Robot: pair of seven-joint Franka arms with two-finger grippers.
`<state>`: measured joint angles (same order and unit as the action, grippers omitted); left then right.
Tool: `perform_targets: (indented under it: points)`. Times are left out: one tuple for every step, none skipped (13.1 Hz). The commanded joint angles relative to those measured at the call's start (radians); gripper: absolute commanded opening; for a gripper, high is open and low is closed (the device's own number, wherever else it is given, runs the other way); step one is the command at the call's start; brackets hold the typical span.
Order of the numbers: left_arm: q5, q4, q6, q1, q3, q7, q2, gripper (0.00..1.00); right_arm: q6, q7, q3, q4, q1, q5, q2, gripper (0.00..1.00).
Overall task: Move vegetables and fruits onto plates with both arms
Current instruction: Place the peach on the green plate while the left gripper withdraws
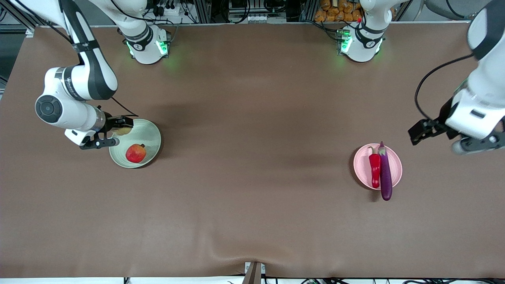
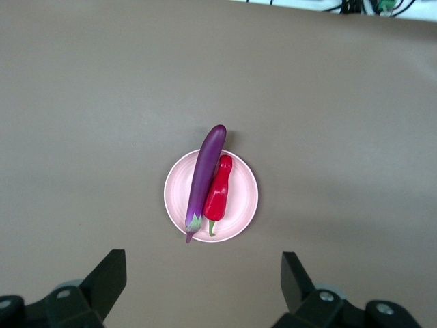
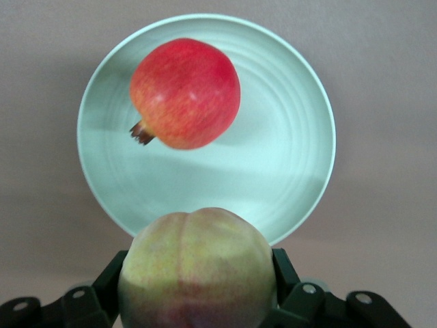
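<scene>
Right tool (image 3: 198,301) around peach (image 3: 198,270), over green plate (image 3: 300,171)

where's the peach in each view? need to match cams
Front view: the peach is mostly hidden in the right gripper, over the green plate's rim.
Left wrist view: not in it; only the pink plate with the eggplant and chili.
Right wrist view: the peach fills the lower middle, held by the gripper.
Shared landmark: the pomegranate on the green plate, in the front and right wrist views.
</scene>
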<state>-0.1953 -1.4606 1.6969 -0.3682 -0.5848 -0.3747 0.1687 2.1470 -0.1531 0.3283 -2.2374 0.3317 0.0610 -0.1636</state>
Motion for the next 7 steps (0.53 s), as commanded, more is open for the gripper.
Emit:
perform_targets:
  points:
    - [0.037,-0.007,-0.043,-0.011,0.012,0.007,-0.060,1.00,0.096,-0.202,-0.044,-0.014,0.009,0.005,-0.065,0.00]
    - [0.069,-0.015,-0.051,0.029,0.075,0.008,-0.089,1.00,0.109,-0.254,-0.061,-0.019,0.009,0.003,-0.080,0.00]
    - [0.130,-0.021,-0.057,0.117,0.185,0.010,-0.106,1.00,0.140,-0.272,-0.072,-0.033,0.009,0.003,-0.094,0.00]
    - [0.195,-0.021,-0.060,0.206,0.294,0.010,-0.122,1.00,0.181,-0.272,-0.074,-0.040,0.007,0.003,-0.108,0.00]
    - [0.217,-0.026,-0.074,0.280,0.360,0.010,-0.142,1.00,0.204,-0.270,-0.074,-0.041,0.007,0.003,-0.128,0.00]
    - [0.218,-0.033,-0.097,0.331,0.409,0.008,-0.153,1.00,0.233,-0.267,-0.074,-0.041,0.007,0.003,-0.141,0.00]
    - [0.224,-0.058,-0.103,0.372,0.465,0.010,-0.176,1.00,0.254,-0.261,-0.074,-0.041,0.006,0.002,-0.158,0.00]
